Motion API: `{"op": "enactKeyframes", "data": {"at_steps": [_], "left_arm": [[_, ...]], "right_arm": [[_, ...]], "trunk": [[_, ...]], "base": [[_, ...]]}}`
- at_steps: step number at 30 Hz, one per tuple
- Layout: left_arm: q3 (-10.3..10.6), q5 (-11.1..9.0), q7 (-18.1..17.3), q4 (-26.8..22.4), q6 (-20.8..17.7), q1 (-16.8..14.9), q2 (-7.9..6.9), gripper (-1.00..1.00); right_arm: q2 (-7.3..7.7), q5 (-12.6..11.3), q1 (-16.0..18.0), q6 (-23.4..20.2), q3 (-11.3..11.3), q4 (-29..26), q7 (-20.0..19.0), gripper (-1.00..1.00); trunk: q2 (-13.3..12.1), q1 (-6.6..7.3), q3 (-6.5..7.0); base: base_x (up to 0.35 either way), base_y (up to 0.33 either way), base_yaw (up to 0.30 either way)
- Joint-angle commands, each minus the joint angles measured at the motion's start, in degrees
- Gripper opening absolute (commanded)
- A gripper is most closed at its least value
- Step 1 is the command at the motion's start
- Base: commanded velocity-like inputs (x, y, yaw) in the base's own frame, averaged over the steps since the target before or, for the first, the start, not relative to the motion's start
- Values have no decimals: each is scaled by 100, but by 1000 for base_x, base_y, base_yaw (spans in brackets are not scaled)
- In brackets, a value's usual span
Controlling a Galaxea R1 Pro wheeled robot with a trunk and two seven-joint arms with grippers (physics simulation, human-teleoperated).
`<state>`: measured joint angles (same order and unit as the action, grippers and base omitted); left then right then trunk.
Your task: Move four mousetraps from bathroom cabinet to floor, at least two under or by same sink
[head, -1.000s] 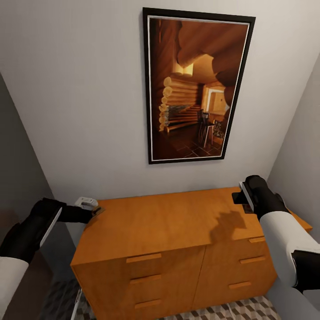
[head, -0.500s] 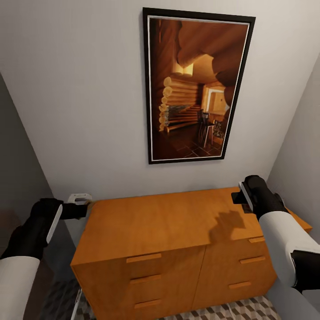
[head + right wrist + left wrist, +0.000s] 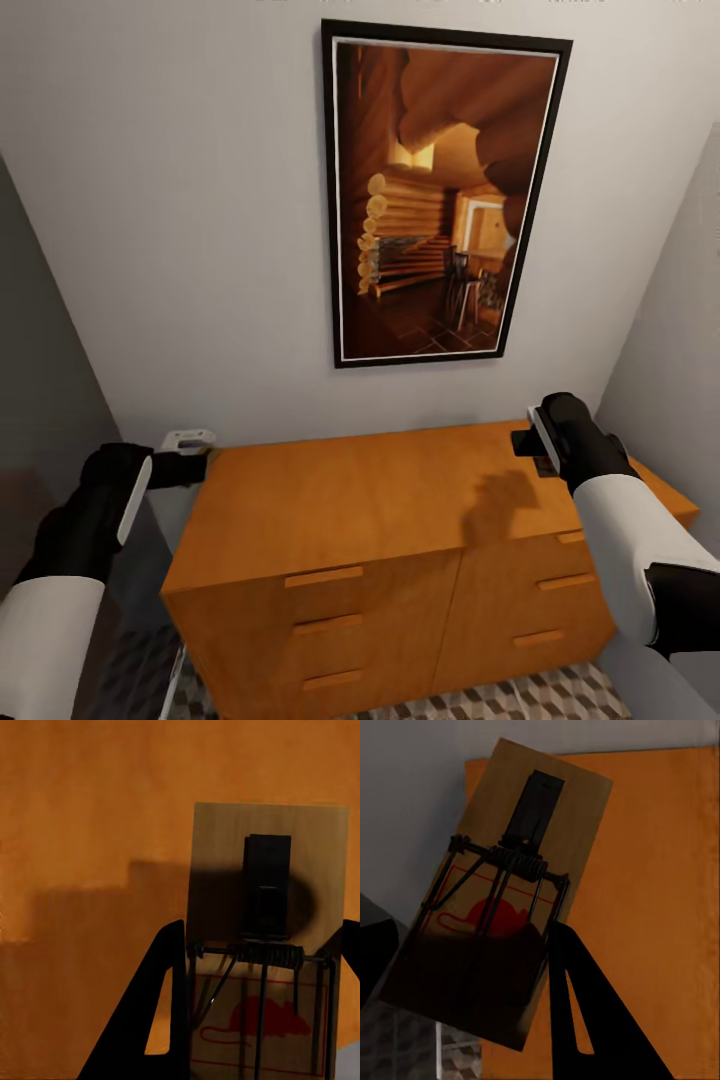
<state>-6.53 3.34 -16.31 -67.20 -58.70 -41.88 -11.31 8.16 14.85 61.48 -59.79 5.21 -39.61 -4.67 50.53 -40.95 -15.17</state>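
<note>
Standing before the low orange-brown wooden cabinet (image 3: 400, 540), the robot has each claw clamped on a mousetrap. The left claw (image 3: 185, 455) pinches a flat wooden mousetrap with wire spring and red mouse print (image 3: 499, 900), held partly over the cabinet's left edge. The right claw (image 3: 528, 440) grips a second wooden mousetrap (image 3: 266, 945) above the cabinet top, near its back right corner.

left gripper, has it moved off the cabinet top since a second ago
No. The left gripper, holding a mousetrap, is still at the cabinet's left edge, partly over the top's corner, as it was a second ago.
</note>
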Motion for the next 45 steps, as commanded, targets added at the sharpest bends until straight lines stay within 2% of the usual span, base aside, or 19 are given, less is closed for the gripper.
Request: {"op": "enactKeyframes", "data": {"at_steps": [1,4,8,13,19,24,32,37,45], "left_arm": [[-10,58,-48,-42,-21,-5,35,-100],[-19,65,-42,-188,-38,-5,187,-100],[-25,68,-39,-258,-60,-5,311,-100],[-31,70,-32,-309,-71,-5,434,-100],[-35,73,-31,-378,-79,-5,458,-100],[-140,77,-26,-395,-80,-5,461,-100],[-194,81,-14,-398,-81,-5,489,-100],[-199,82,40,-393,-80,12,504,-100],[-199,77,64,-356,-73,37,514,-100]], "right_arm": [[-3,46,4,-21,14,5,-46,-100],[-6,29,4,47,20,51,-47,-100],[-40,-15,-17,252,23,68,-63,-100],[-212,-121,-171,594,24,44,-147,-100],[-309,-141,-314,842,22,-63,-491,-100],[-346,-142,-342,888,17,-196,-715,-100],[-369,-141,-352,901,19,-203,-767,-100],[-515,-122,-356,907,16,-190,-771,-100],[-589,-112,-356,908,15,-184,-779,-100]], "trunk": [[6,1,-8],[6,1,-8],[6,1,-8],[6,1,-8],[6,1,-8],[6,1,-8],[6,1,-8],[6,1,-8],[6,1,-8]], "base": [[-193,0,0],[-249,0,0],[-285,-20,0],[-299,-63,0],[-303,-76,0],[-304,-81,0],[-304,-92,0],[-304,-94,0],[-304,-93,0]]}}
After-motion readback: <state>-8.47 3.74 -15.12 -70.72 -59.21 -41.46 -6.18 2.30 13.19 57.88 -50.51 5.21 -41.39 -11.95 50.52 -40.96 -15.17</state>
